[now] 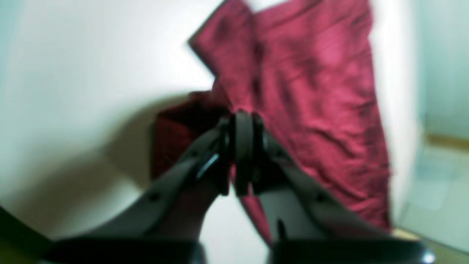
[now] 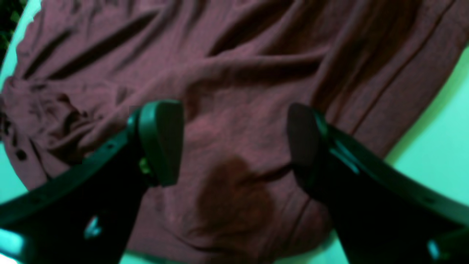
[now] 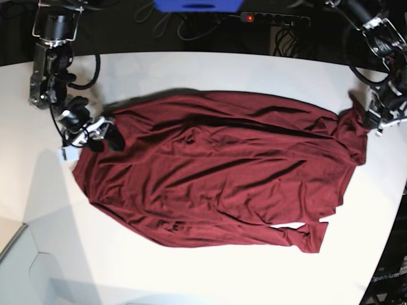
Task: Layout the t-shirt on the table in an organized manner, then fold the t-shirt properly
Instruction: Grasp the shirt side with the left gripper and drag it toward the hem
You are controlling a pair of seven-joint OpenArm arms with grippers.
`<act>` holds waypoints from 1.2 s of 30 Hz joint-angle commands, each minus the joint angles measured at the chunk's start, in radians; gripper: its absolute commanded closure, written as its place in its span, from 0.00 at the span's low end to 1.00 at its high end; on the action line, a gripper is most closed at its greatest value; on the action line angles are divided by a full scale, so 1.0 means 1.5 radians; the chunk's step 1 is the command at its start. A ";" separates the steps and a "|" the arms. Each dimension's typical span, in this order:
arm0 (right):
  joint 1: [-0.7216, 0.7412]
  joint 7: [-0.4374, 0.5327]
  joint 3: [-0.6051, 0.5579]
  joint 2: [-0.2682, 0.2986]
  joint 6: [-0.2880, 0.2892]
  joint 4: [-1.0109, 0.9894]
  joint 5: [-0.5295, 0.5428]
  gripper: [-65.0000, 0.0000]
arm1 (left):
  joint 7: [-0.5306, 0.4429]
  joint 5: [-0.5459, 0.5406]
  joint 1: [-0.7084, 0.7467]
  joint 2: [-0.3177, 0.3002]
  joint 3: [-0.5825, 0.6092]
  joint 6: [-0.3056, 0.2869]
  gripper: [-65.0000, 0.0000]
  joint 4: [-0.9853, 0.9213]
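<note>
The maroon t-shirt [image 3: 222, 165] lies spread wide on the white table [image 3: 191, 70], wrinkled, with a sleeve folded along its lower right. At the table's right edge, my left gripper [image 3: 372, 114] is shut on a corner of the cloth. In the left wrist view the jaws of the left gripper [image 1: 240, 146] are pressed together with fabric pinched between them, and the t-shirt [image 1: 315, 91] stretches away beyond. My right gripper [image 3: 105, 133] hovers over the shirt's left end. Its fingers [image 2: 161, 143] stand wide apart, with only the t-shirt [image 2: 234, 73] below them.
A power strip [image 3: 275, 19] and a blue object [image 3: 197, 5] sit behind the table's far edge. The curved table edge [image 3: 19, 248] runs along the lower left. Floor [image 1: 439, 165] shows past the table's edge in the left wrist view.
</note>
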 commanded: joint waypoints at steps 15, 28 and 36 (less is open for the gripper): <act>0.006 0.052 0.002 0.007 0.007 0.008 0.000 0.63 | -0.016 -0.106 -0.084 -0.032 -0.023 -0.001 0.58 0.033; -0.007 0.053 0.000 0.006 0.007 0.004 -0.001 1.00 | -0.115 0.114 -0.273 0.033 0.072 -0.001 0.58 -0.181; -0.010 0.055 0.001 0.029 0.007 0.003 -0.001 1.00 | -0.247 0.148 -0.188 0.009 0.173 -0.001 0.58 -0.249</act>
